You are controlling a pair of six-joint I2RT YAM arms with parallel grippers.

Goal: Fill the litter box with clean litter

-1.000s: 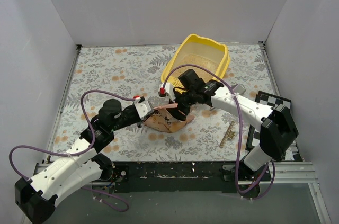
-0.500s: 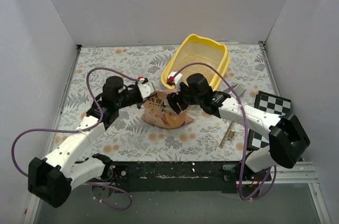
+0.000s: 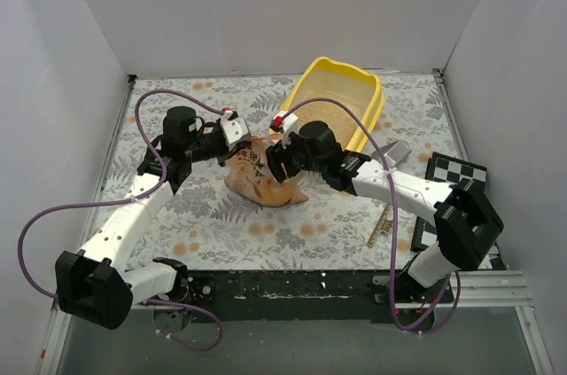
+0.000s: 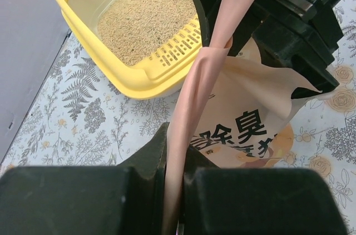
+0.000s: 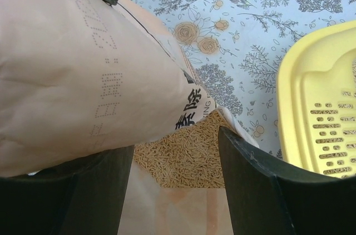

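Note:
The yellow litter box stands at the back right and holds a layer of beige litter. In the left wrist view the box and its litter lie beyond the bag. A peach-pink litter bag stands between my grippers. My left gripper is shut on the bag's top edge. My right gripper has its jaws wide apart at the bag's open mouth, where litter shows inside the bag. The box's slotted lip is to its right.
A grey metal scoop lies right of the litter box. A checkerboard card and a thin ruler-like strip lie at the right front. White walls close in the floral table on three sides.
My left gripper has swung up and back to the left, lifting the bag's top edge. The bag has stood up and shifted left. My right gripper has followed it left.

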